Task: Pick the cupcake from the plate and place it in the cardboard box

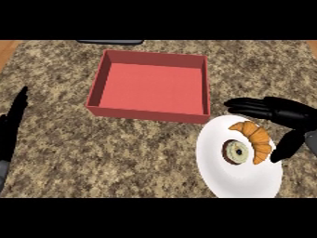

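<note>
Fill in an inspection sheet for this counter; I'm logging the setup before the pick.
Surface: speckled stone counter, wood strips at both side edges.
Job's things: white plate at right, holding a cupcake; red open box behind, nothing inside.
Clutter: croissant on the plate beside the cupcake; dark object at the far edge, cut off.
Hands: right hand open over the plate's far rim, holding nothing; left hand open, resting at the left edge.
Cables: nothing seen.
Surroundings: nothing seen.
</note>
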{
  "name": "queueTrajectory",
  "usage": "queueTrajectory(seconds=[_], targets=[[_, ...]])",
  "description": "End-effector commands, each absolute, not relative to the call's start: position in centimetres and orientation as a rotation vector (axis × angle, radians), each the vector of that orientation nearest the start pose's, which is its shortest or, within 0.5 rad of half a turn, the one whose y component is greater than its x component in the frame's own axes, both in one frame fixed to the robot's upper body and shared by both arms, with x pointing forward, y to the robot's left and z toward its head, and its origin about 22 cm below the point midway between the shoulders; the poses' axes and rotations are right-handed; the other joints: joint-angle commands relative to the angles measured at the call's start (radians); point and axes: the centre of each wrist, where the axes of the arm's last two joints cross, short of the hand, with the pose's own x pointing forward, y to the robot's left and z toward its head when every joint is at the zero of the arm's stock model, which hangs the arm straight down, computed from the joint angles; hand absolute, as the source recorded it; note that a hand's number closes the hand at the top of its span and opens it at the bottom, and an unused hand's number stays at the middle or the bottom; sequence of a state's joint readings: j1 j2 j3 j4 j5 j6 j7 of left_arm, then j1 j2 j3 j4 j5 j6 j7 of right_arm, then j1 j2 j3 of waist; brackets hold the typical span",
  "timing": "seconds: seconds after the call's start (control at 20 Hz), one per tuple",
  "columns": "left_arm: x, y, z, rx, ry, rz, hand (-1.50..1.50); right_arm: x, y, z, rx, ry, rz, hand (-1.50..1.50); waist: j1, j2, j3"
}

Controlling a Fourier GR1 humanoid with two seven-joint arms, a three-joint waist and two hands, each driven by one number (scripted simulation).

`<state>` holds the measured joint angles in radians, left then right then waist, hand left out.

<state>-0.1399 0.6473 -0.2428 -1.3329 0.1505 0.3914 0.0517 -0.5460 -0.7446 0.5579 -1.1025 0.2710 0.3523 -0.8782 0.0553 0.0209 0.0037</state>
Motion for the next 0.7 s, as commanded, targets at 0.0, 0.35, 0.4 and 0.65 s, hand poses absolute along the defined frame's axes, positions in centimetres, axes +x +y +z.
queueTrajectory(seconds=[0.0,0.35,0.4,0.65], targets=[[26.9,35.0,3.1,0.616,-1.410,-0.244,0.00,35.6,-30.8,6.5,0.343,-1.583,1.876,-1.50,0.006,-0.007,-0.002],[26.8,35.6,2.6,0.622,-1.374,-0.234,0.00,36.7,-27.0,3.6,0.319,-1.430,2.105,-1.50,-0.023,-0.015,-0.003],[28.1,33.2,1.6,0.621,-1.380,-0.232,0.00,39.0,-26.0,6.9,0.330,-1.448,2.098,-1.50,-0.028,-0.012,-0.003],[25.6,36.4,0.5,0.642,-1.371,-0.222,0.00,38.7,-26.2,3.7,0.236,-1.389,2.167,-1.50,-0.039,-0.018,-0.004]])
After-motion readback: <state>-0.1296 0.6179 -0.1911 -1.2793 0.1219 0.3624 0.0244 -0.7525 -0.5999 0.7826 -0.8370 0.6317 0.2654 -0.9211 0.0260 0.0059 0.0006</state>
